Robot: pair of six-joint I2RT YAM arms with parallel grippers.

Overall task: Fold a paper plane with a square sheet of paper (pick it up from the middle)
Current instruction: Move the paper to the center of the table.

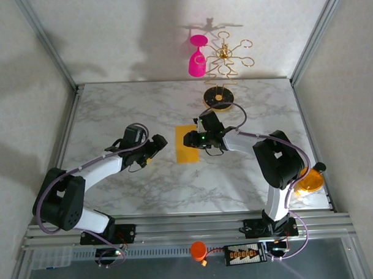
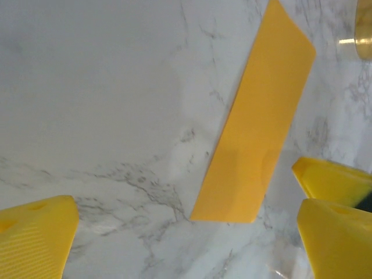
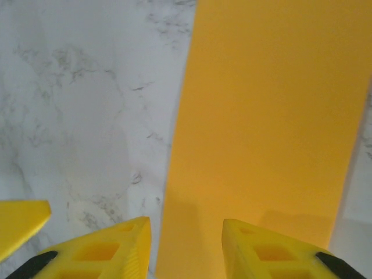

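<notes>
The orange-yellow sheet of paper (image 1: 187, 144) lies flat on the marble table as a long narrow rectangle. In the left wrist view the sheet of paper (image 2: 256, 128) runs diagonally, ahead and to the right of my left gripper (image 2: 186, 244). That left gripper (image 1: 155, 147) is wide open just left of the sheet, with bare marble between its fingers. My right gripper (image 1: 191, 139) hovers over the sheet's right side. Seen from its wrist, the right gripper (image 3: 186, 250) has its jaws apart above the paper (image 3: 267, 116), straddling one long edge and holding nothing.
A gold stand (image 1: 219, 98) holding a pink wine glass (image 1: 197, 59) is at the back, just behind the right gripper. A round orange disc (image 1: 309, 181) lies by the right arm's base. An orange cap (image 1: 198, 249) sits on the front rail.
</notes>
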